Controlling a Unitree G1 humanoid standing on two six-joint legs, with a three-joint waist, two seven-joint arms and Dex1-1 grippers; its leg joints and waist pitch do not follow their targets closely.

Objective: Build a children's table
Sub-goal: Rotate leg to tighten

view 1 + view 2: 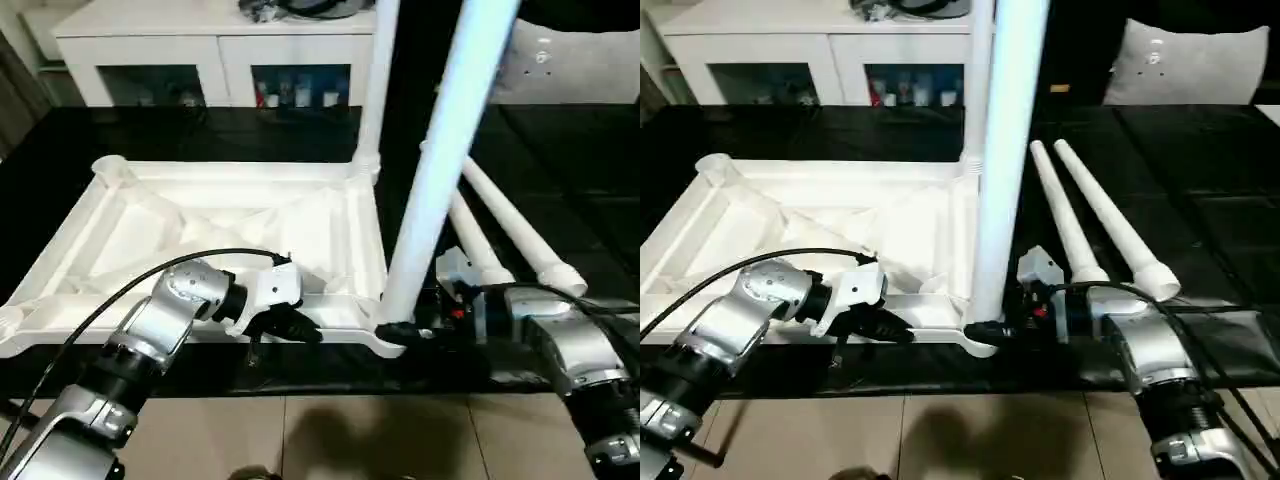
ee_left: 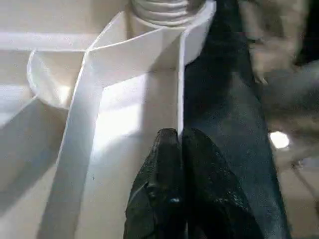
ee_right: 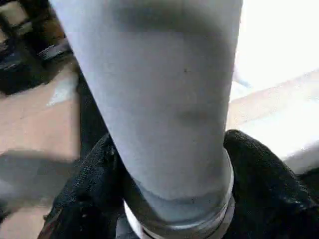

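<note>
Tabletop (image 1: pixel 200 225) lies ribs-up on my black bench (image 1: pixel 560 200). My left pincer (image 2: pixel 178 137) pinches its near rim; my right pincer (image 1: pixel 992 330) clamps the upright leg (image 1: pixel 1005 150) at the near corner socket (image 1: pixel 392 340). Tilt risks cross-threading. Two spare legs (image 1: pixel 1100 215) lie beyond.

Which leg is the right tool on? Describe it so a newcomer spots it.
Find the upside-down white tabletop on the black surface. At its near right corner a leg stands upright, the right tool clamped around its base. Unlike the two legs lying flat beside it, it is vertical.
</note>
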